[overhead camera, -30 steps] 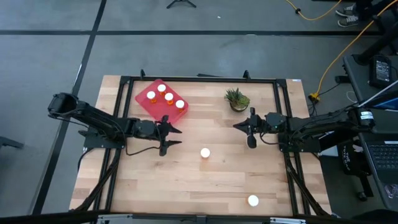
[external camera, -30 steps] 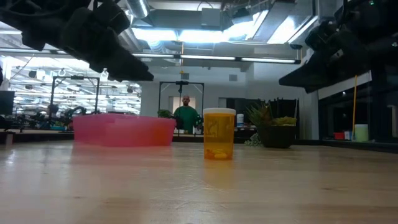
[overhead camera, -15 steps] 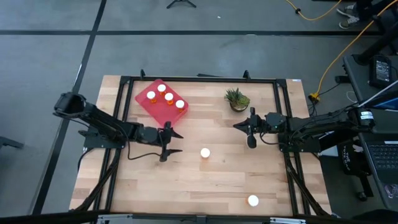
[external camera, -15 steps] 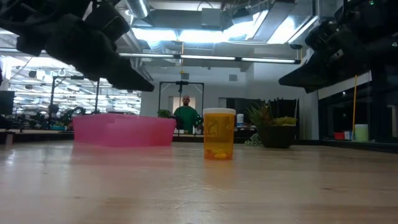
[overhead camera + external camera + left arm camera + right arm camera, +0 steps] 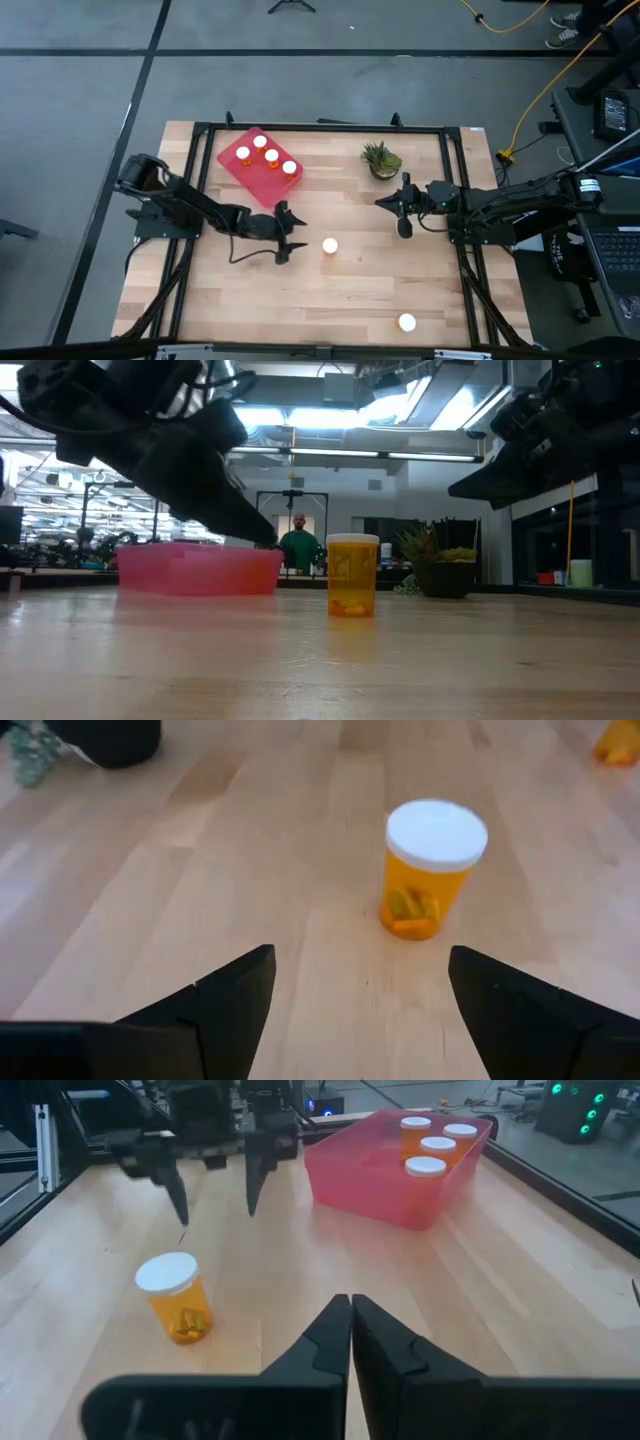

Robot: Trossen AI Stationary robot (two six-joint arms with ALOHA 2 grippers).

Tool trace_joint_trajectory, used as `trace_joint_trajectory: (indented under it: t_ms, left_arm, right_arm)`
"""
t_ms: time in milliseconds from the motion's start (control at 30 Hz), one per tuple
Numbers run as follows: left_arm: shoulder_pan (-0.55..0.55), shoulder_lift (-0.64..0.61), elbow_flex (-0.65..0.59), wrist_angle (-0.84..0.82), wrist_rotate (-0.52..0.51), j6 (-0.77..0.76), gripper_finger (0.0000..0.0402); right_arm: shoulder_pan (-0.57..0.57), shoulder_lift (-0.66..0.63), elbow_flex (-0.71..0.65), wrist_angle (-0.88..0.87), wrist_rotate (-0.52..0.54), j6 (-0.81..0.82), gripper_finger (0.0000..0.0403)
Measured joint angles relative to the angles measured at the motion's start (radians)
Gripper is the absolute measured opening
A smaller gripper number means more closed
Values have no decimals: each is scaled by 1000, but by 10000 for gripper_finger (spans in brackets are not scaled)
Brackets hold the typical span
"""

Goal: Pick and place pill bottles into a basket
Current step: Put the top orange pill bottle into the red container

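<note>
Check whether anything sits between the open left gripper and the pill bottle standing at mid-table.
Nothing visible does. The left gripper is open and faces the pill bottle, with only bare wood of the table between them; the left wrist view shows that bottle just ahead of the spread fingers. The basket and plant lie off that line.

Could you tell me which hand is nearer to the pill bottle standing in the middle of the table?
Left. The left hand, open, sits just beside the pill bottle; the right hand, shut, waits farther off.
</note>
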Motion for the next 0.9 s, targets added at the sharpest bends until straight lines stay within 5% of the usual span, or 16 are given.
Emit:
trace_joint_trajectory:
  t_ms: [400,900]
  left_arm:
    - [-11,181,125,2,72,30,291]
    - [-10,257,204,16,78,43,291]
  right_arm:
    - [4,0,0,-7,-1,46,19]
    - [30,0,0,-9,-3,51,19]
